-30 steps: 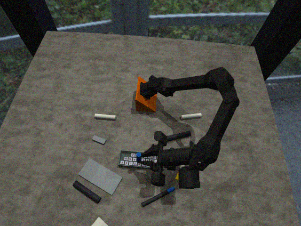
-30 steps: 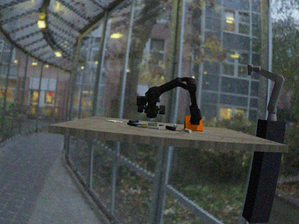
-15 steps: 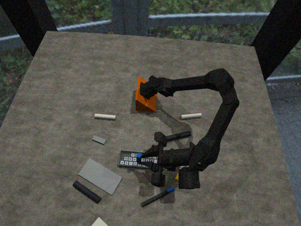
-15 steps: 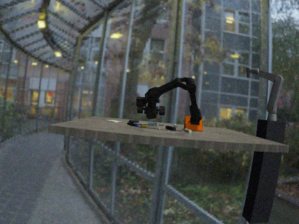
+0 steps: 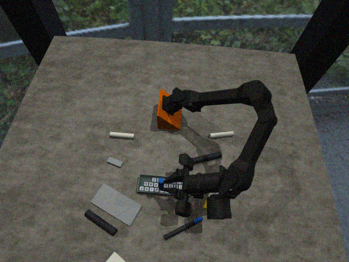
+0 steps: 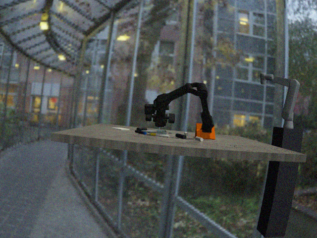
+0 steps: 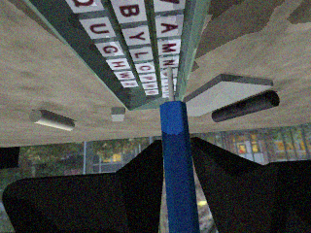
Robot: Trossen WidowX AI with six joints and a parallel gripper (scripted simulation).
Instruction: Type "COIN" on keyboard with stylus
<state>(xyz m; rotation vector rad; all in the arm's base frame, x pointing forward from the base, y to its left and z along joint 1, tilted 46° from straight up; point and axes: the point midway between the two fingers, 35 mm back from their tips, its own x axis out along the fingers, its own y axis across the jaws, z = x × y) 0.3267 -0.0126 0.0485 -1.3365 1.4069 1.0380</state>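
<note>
Stylus first: a slim blue rod with a thin grey tip (image 7: 177, 160), it stands upright between the black claw's (image 5: 169, 180) fingers, seen closest in the wrist view, where it runs up the middle of the frame. It looks light, rigid and smooth-sided, so a firm press could push it back through the grip; holding it low on the shaft, as here, seems the safer place. The claw is drawn in narrow and clamped on that shaft, touching nothing else that I can see. Just beyond, the tip points at the white lettered keys of the green keyboard; whether it touches a key I cannot tell. In the top view the blue cap sits over the keyboard's left half. Farther across the mottled grey bench (image 5: 70, 93) lie a flat grey plate (image 5: 115, 203) and a black cylinder (image 5: 100, 222).
</note>
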